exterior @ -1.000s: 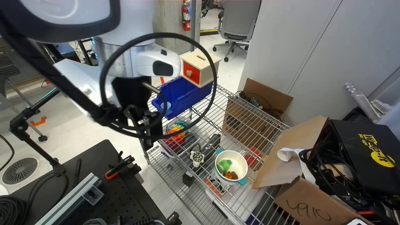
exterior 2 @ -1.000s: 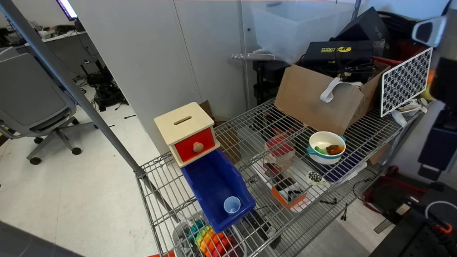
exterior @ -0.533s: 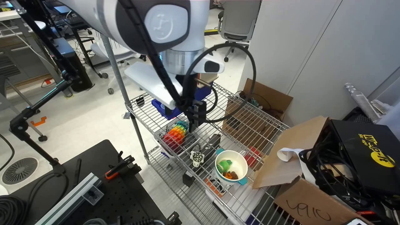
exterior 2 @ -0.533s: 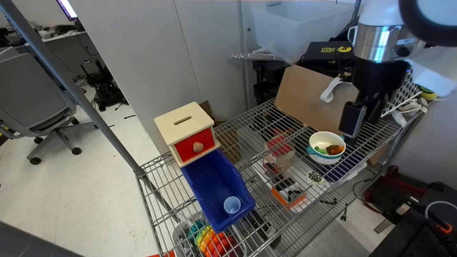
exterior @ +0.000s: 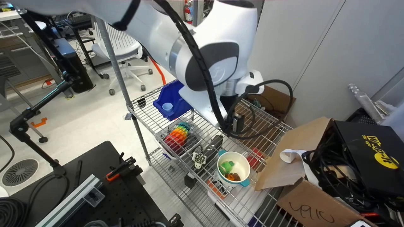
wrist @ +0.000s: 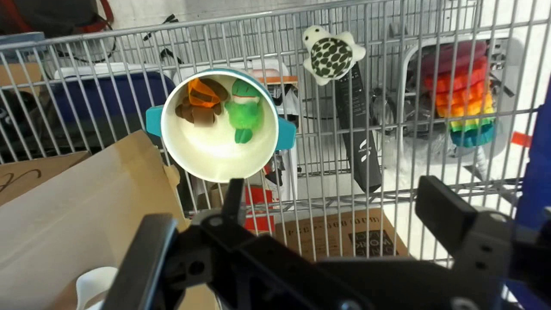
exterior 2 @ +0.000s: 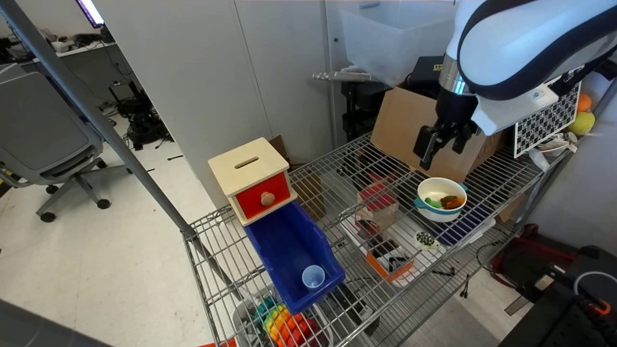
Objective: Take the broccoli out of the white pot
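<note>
The white pot (wrist: 219,150) stands on the wire shelf and shows in both exterior views (exterior: 242,167) (exterior 2: 437,215). It has teal handles and a pale inside. The broccoli, a small green lumpy toy (wrist: 243,113), lies inside the pot. It also shows green in both exterior views (exterior: 226,167) (exterior 2: 432,203). An orange and brown toy (wrist: 203,92) lies beside it in the pot. My gripper (wrist: 332,189) is open and empty, with its fingers wide apart. In an exterior view the gripper (exterior 2: 442,153) hangs above the pot, towards the cardboard box. Its fingers are partly hidden in an exterior view (exterior: 238,122).
An open cardboard box (exterior 2: 424,130) stands close behind the pot. A spotted turtle toy (wrist: 330,56) lies on the shelf beside the pot. A blue bin (exterior 2: 284,246) with a light blue cup (exterior 2: 313,277) and a wooden box (exterior 2: 248,166) stand at the shelf's far end.
The arm has swung in over the shelf. The gripper has moved to above and behind the pot, close to the cardboard box. The pot and its contents have not moved.
</note>
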Available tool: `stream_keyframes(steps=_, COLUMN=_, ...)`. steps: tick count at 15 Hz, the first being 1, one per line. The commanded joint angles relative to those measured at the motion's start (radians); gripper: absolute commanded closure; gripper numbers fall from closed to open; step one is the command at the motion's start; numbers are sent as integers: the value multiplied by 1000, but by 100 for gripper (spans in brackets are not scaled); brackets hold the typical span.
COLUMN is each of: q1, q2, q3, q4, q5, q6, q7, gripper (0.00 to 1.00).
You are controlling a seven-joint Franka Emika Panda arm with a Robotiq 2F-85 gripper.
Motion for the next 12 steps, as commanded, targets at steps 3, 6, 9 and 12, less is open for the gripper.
stream_keyframes(steps=3, q1=-46, q2=198, q3=7, q4=179, q5=101, q6=-14, q7=5, gripper=0)
stream_keyframes(steps=6, q1=-62, q2=277, q3=15, q4=251, q5=144, q6=-24, q7=9, gripper=0)
stream_keyframes(steps=9, q1=-82, q2=343, q3=19, q4=309, q5=185, q6=-36, q7=9, gripper=0)
stream_keyframes(steps=12, q1=-96, q2=402, q3=14, q4=365, q5=198, q6=-71, q7=15, gripper=0)
